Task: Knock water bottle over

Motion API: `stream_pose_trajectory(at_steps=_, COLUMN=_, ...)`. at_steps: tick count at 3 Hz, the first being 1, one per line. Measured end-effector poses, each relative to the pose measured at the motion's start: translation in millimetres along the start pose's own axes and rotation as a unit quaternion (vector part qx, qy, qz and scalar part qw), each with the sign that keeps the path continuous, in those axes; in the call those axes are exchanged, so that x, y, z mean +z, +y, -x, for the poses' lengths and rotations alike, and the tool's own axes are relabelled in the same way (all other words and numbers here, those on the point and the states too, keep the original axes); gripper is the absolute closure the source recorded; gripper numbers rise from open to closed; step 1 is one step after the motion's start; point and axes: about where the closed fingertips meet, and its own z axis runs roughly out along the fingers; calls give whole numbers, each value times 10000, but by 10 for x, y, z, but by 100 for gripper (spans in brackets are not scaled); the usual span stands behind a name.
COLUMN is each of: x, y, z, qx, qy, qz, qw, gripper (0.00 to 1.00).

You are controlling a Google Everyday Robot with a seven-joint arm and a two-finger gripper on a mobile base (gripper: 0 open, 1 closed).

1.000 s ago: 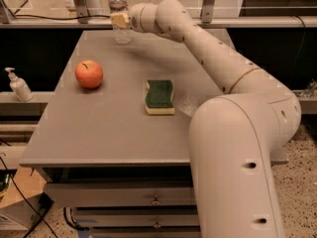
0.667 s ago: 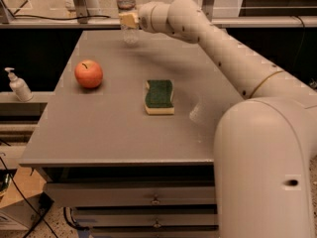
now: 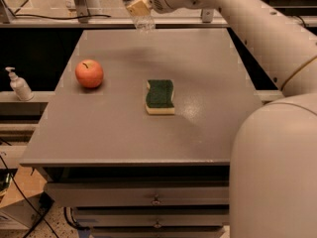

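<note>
The water bottle (image 3: pixel 143 20) is clear ribbed plastic and is held up above the far edge of the grey table (image 3: pixel 208 83), top centre of the camera view. It leans with its top toward the upper left, and its cap is cut off by the frame edge. My gripper (image 3: pixel 137 6) is at the bottle's middle, closed around it, with its tan tip lying across the label band. My white arm (image 3: pixel 237 9) reaches in from the right.
A red apple (image 3: pixel 89 73) lies left of centre and a green-and-yellow sponge (image 3: pixel 160 96) lies mid-table. A white pump dispenser (image 3: pixel 19 85) stands on a shelf off the table's left side. My body (image 3: pixel 277 172) fills the lower right. Drawers are below the front edge.
The bottle stood upright before and now leans to the left. My gripper has closed on it and lifted it.
</note>
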Motion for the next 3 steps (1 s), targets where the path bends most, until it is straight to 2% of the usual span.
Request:
stream_pose_trajectory(at_steps=1, x=-173, y=37, z=-49, qx=-878, qy=762, qz=283, qw=9928, gripper=82)
stream_pose_trajectory(at_steps=2, x=-189, y=261, z=-254, qx=-1472, qy=1460, qz=852, qw=9746, gripper=59)
stream_pose_trajectory(at_steps=3, x=-166, y=701, z=-597, qx=-1718, qy=1987, qz=1789, qw=9481, gripper=35)
